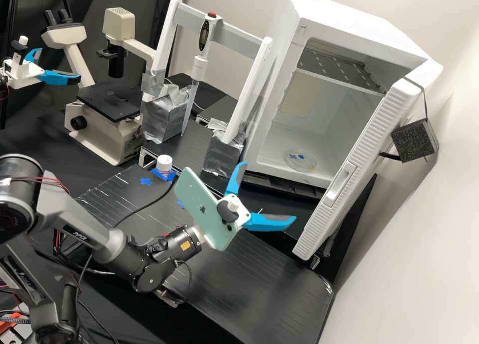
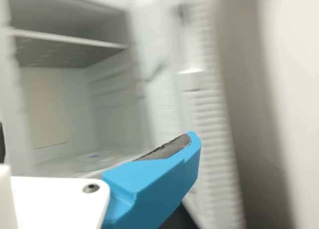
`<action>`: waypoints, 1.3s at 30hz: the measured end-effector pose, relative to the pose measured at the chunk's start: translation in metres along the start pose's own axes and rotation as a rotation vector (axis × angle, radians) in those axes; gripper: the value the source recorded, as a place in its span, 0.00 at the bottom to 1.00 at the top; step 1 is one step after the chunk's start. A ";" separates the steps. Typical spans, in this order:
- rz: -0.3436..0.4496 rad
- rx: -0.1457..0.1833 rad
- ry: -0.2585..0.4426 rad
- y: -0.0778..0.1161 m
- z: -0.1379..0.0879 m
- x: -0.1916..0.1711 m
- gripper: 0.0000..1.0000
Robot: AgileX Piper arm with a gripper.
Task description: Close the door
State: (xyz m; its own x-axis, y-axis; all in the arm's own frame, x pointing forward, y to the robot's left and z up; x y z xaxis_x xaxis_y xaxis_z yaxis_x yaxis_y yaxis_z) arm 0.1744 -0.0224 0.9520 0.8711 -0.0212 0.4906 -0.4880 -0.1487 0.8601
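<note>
The gripper (image 1: 270, 190) is near the white door (image 1: 319, 229), and its two blue fingers stand wide apart. This door is open, at the side of the white cabinet (image 1: 344, 10), and inside lies one clear round dish (image 1: 308, 164).

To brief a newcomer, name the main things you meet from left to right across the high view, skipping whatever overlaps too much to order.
Front microscope → bottle → phone → open gripper → door.
</note>
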 end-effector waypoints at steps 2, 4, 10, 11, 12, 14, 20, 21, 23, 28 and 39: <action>0.048 -0.002 -0.023 0.012 0.005 -0.001 1.00; 0.078 -0.009 -0.039 0.021 0.009 0.000 1.00; 0.116 -0.004 -0.073 0.030 0.025 0.017 1.00; 0.117 -0.006 -0.077 0.030 0.028 0.022 1.00; 0.117 -0.010 -0.083 0.029 0.032 0.027 1.00; 0.105 -0.018 -0.086 0.027 0.037 0.037 1.00; 0.052 -0.037 -0.066 0.016 0.047 0.064 1.00; 0.046 -0.042 -0.060 0.014 0.047 0.066 1.00; 0.040 -0.042 -0.052 0.013 0.047 0.071 1.00; 0.024 -0.036 -0.035 0.008 0.045 0.076 1.00; -0.012 -0.018 -0.016 -0.001 0.030 0.079 1.00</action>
State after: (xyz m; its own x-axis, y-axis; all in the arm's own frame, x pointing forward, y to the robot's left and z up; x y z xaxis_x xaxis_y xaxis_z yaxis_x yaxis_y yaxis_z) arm 0.2451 -0.0535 0.9852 0.8774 -0.0353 0.4785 -0.4787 -0.1310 0.8682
